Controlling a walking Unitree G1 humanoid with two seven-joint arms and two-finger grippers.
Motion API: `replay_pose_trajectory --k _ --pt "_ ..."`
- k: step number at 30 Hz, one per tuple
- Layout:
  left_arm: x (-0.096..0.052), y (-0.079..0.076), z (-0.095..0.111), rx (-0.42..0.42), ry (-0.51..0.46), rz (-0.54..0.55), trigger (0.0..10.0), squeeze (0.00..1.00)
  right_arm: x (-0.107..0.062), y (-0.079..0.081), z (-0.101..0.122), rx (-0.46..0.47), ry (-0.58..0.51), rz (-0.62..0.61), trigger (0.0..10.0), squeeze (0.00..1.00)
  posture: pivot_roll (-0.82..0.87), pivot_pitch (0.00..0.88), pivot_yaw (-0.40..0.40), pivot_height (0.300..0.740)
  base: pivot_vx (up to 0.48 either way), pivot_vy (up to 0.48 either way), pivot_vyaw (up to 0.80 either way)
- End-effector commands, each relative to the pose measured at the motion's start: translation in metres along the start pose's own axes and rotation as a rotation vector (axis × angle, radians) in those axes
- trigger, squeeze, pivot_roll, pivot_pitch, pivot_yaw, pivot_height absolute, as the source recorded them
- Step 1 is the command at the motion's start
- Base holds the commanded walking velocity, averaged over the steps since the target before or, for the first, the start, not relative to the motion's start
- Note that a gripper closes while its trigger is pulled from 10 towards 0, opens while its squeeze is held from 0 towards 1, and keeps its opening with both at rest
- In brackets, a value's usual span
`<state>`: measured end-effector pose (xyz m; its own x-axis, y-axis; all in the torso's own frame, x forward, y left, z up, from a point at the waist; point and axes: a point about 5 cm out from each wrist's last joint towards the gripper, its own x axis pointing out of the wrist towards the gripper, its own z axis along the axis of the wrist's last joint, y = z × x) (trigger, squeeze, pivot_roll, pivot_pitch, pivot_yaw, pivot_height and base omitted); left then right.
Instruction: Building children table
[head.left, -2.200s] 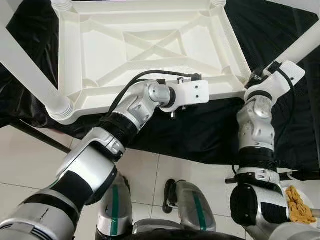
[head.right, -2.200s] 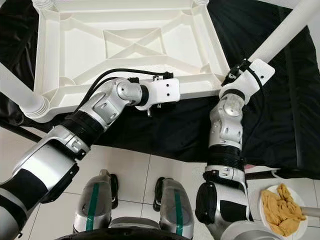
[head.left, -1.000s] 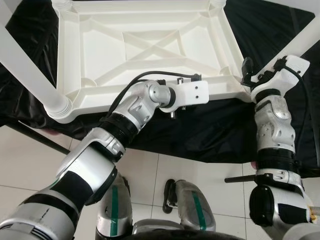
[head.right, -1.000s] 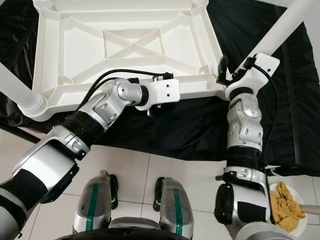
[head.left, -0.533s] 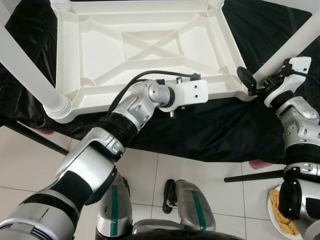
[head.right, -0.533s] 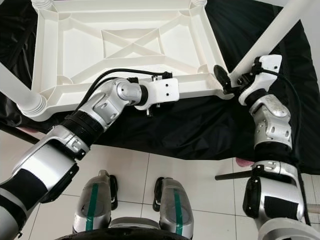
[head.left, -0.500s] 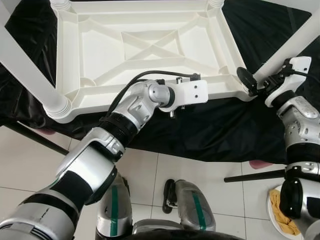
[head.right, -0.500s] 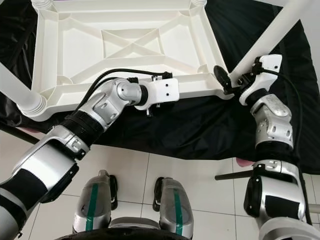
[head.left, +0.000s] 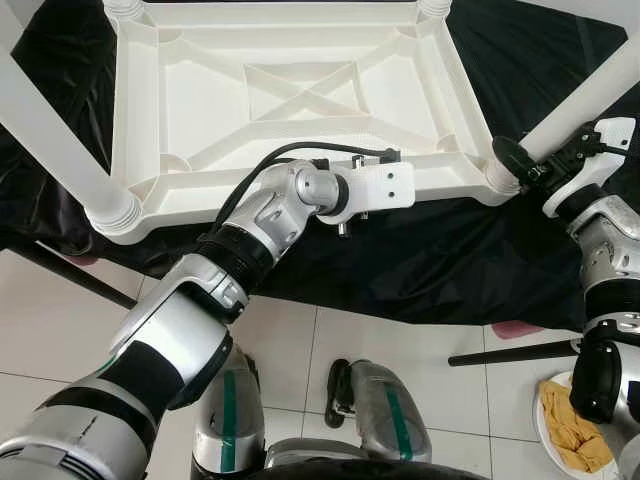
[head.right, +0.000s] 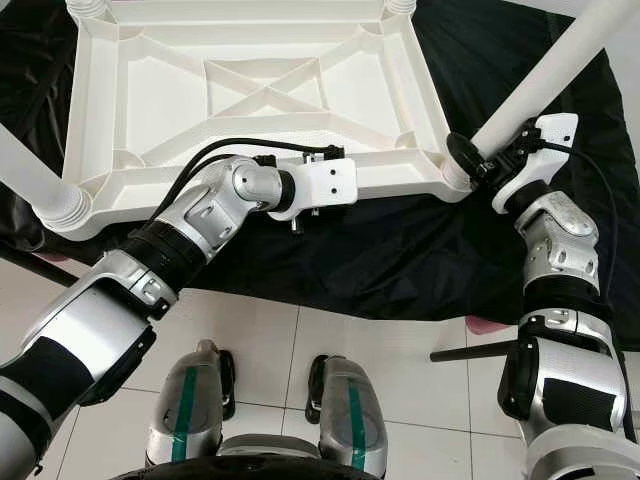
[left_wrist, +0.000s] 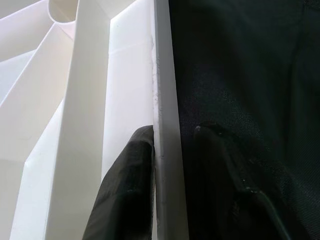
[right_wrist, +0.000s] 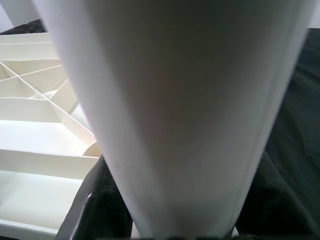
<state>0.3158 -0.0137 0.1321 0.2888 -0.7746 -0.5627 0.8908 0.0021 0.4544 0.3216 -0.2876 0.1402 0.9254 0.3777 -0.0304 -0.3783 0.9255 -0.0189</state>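
A white plastic children's table (head.left: 140, 120) lies upside down on a black cloth, its ribbed underside facing up. My left gripper (left_wrist: 170, 165) is shut on the near rim (head.left: 440, 180), one black finger (left_wrist: 127, 192) inside and one outside. The near right leg (head.left: 590, 90) rises slanted from its corner socket. My right gripper (head.left: 525, 152) is closed around this leg just above the socket, with one black finger (head.right: 462, 152) showing on the table side. In the right wrist view the leg (right_wrist: 175, 100) stands between the fingers. A near left leg (head.left: 50, 130) stands in its corner.
The black cloth (head.left: 420, 260) drapes over a low support and hangs toward the tiled floor. A thin black rod (head.left: 510, 352) and a pink object (head.left: 515, 328) lie on the floor at the right. A white plate with yellow pieces (head.left: 570, 435) sits beside my right side.
My right arm swung outward to the right, and its gripper turned at the base of the near right leg. The left gripper kept its hold on the rim.
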Motion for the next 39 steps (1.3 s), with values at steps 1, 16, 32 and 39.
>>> replay_pose_trajectory --k 1,16,32,39 --pt "0.004 -0.011 -0.014 -0.031 0.056 -0.064 10.0 0.00 -0.001 0.008 -0.013 0.051 0.033 0.070 2.1 0.00 0.07 0.035 -0.057 0.740 0.000 0.000 0.00" --pt "0.005 -0.015 -0.014 -0.030 0.055 -0.078 10.0 0.00 0.008 0.030 -0.012 0.035 0.021 0.016 10.0 0.00 0.06 0.043 -0.056 0.740 0.000 0.000 0.00" --pt "0.006 -0.016 -0.014 -0.021 0.056 -0.074 10.0 0.00 0.022 0.064 -0.014 0.115 0.003 -0.319 10.0 0.00 0.06 0.037 -0.065 0.740 0.000 0.000 0.00" --pt "0.007 -0.015 -0.013 -0.021 0.056 -0.071 10.0 0.00 0.026 0.066 -0.019 0.213 0.010 -0.577 10.0 0.00 0.06 0.032 -0.071 0.740 0.000 0.000 0.00"
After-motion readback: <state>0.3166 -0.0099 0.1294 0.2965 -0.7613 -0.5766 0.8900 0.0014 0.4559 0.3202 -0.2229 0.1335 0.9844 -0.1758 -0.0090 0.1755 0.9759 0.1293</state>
